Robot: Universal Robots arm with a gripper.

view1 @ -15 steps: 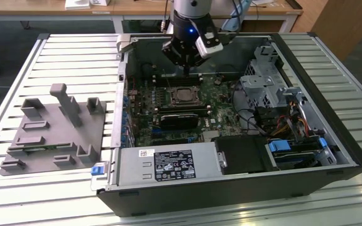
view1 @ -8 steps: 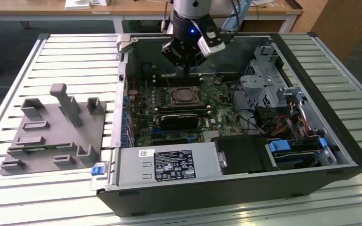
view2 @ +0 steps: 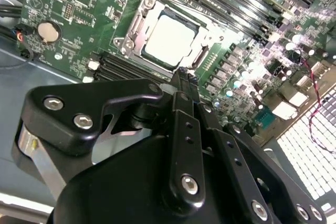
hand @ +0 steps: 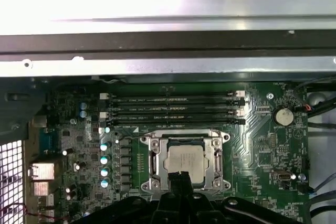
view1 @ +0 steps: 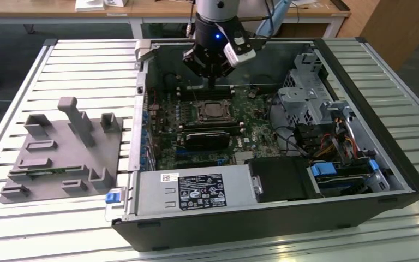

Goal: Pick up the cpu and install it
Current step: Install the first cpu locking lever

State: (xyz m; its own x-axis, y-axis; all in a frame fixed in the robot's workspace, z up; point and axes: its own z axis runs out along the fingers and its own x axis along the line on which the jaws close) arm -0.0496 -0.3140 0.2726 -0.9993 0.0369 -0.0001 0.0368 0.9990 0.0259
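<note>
The cpu (view1: 211,112), a small square chip with a silvery top, lies flat in its metal-framed socket on the green motherboard (view1: 250,117) inside the open computer case. It shows in both wrist views (view2: 170,38) (hand: 186,161). My gripper (view1: 211,85) hangs just above the board, a little beyond the socket toward the far case wall. Its black fingers are pressed together at the tip (view2: 182,75) (hand: 179,178) with nothing between them, and the tip overlaps the socket's edge in the first wrist view.
A black rectangular module (view1: 209,139) sits on the board near the socket. Empty memory slots (hand: 173,111) run beside it. The power supply (view1: 195,191) and drive cage (view1: 307,93) crowd the case. A grey fixture with posts (view1: 60,147) stands outside on the slatted table.
</note>
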